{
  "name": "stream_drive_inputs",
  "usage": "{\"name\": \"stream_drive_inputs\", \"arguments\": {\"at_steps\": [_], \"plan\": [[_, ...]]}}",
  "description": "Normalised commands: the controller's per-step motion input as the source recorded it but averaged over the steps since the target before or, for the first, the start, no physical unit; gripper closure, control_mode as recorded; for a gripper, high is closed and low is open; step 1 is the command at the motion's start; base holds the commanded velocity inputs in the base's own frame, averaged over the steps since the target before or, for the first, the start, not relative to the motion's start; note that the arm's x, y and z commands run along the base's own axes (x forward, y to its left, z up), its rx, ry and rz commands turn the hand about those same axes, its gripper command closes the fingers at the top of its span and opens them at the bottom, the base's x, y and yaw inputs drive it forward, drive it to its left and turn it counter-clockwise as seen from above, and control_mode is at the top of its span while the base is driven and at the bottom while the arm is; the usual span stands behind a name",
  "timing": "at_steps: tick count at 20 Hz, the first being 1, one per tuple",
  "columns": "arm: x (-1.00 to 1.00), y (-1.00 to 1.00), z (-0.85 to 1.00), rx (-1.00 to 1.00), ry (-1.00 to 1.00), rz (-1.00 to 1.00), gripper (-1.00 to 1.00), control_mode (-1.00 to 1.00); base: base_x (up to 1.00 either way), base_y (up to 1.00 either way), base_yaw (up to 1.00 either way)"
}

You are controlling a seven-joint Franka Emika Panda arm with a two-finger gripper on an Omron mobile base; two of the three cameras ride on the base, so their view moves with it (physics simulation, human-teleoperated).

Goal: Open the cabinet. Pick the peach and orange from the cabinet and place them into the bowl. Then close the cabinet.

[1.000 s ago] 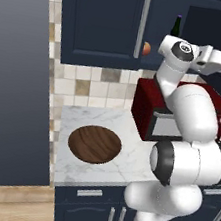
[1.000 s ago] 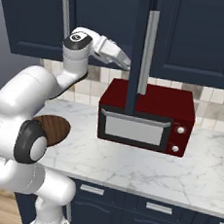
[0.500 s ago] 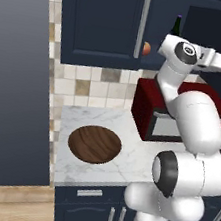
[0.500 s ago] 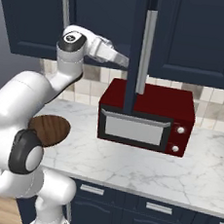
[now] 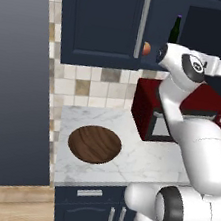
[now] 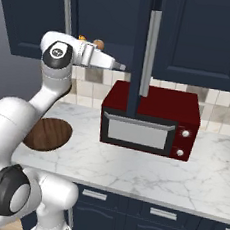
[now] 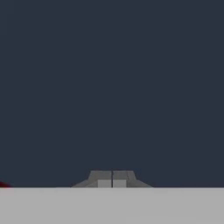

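Right base view: the gripper (image 6: 123,66) is raised in front of the open cabinet (image 6: 205,41), its tips pressed together with nothing between them; one cabinet door stands edge-on, its long silver handle (image 6: 150,53) hanging before the red microwave (image 6: 149,120). Behind the arm, on the cabinet shelf, sit the orange (image 6: 82,38) and the peach (image 6: 98,44), side by side. Left base view: the bowl (image 5: 94,144) rests on the marble tabletop (image 5: 145,161), left of the microwave. A dark bottle (image 5: 175,30) stands inside the cabinet. No writing or labels can be read anywhere.
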Motion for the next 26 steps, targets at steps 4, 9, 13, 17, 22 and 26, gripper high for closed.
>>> {"name": "stream_drive_inputs", "arguments": {"at_steps": [4,9,13,17,22,26], "plan": [[-0.11,0.47,0.06,0.0,0.0,0.29,1.0,-1.0,0.0,0.0,0.0],[-0.13,0.5,0.05,0.0,0.0,0.27,1.0,-1.0,0.0,0.0,0.0],[-0.06,0.61,0.02,0.0,0.0,0.25,1.0,-1.0,0.0,0.0,0.0],[0.0,0.58,0.19,0.0,0.0,0.22,1.0,-1.0,0.0,0.0,0.0],[0.0,0.57,0.38,0.0,0.0,0.08,1.0,-1.0,0.0,0.0,0.0],[0.0,0.66,0.21,0.0,0.0,0.01,-1.0,-1.0,0.0,0.0,0.0]]}}
